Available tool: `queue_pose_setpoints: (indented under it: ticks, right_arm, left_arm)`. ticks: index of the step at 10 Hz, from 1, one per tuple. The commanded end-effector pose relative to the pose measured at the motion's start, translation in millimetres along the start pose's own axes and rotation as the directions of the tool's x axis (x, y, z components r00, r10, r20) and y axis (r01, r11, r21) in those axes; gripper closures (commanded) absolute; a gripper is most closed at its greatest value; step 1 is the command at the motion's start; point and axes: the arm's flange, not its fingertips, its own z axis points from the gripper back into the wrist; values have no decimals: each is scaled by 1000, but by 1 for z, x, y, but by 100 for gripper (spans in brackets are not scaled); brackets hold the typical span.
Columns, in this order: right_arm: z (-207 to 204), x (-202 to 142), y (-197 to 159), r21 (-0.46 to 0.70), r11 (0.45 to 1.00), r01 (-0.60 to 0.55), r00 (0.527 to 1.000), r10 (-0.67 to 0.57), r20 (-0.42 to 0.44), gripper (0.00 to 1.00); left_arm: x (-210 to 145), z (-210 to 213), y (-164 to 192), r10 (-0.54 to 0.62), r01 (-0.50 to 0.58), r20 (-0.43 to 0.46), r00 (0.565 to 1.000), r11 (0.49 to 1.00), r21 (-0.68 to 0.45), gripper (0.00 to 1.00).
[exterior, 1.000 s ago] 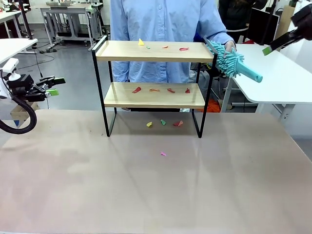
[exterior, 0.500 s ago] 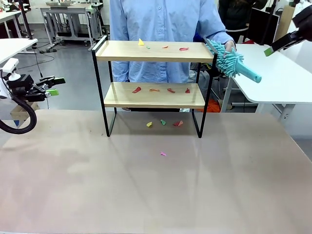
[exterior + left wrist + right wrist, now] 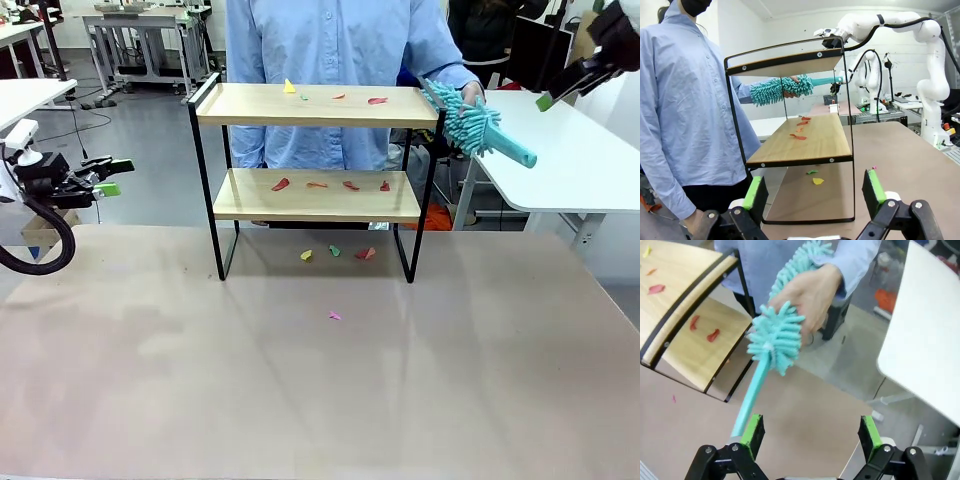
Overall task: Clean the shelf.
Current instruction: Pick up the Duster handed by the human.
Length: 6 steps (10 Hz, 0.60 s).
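Right tool (image 3: 810,435) nudged upward, gaping empty, left tool (image 3: 815,192) likewise, hand (image 3: 812,295) holding duster (image 3: 777,337)

- shelf (image 3: 318,117): boards light wood, matt, faint grain; frame thin black metal, smooth, slight sheen.
- duster (image 3: 478,128): head teal fluffy cloth strands; handle smooth teal plastic.
- bench (image 3: 320,390): beige top, smooth, matt w/ soft glare.
- shirt (image 3: 340,40): light blue woven cloth, matt.
- scraps (image 3: 281,184): thin, paper-like.
- left tool (image 3: 814,182) & right tool (image 3: 811,422): black matt bodies, green pads (image 3: 754,192) rubbery-looking.
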Motion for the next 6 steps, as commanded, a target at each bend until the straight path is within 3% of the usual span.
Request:
queue_pose_setpoints:
  ticks: [1, 6]
  right_arm:
    - [10, 12, 31, 26, 996, 83, 995, -81, -65, 0]
    - [-12, 5, 77, 13, 987, 160, 980, -157, -118, 0]
  left_arm:
    - [1, 0, -1, -16, 16, -12, 1000, 1000, -9, 0]
    - [1, 0, -1, -16, 16, -12, 1000, 1000, -9, 0]
